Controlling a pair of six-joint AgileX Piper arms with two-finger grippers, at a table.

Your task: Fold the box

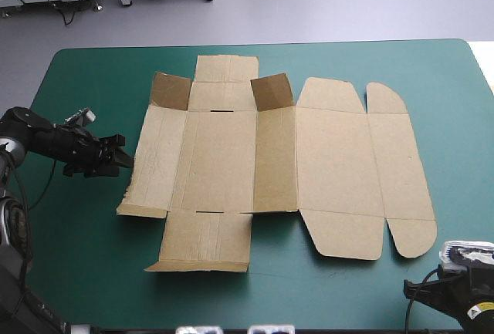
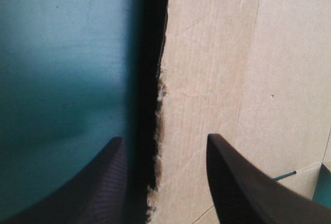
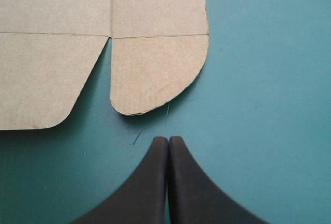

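In the middle of the teal-green worktop I see the brown box lying mostly flat, with two small flaps standing up on its far side. My left claw is spread wide, its black fingers straddling the box's ragged left edge. My right claw is pressed closed on nothing, just short of the rounded flap at the box's near right corner.

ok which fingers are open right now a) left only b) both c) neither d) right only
a: the left fingers stand apart with the edge of the box between them; the right fingers meet in one point, short of the box.
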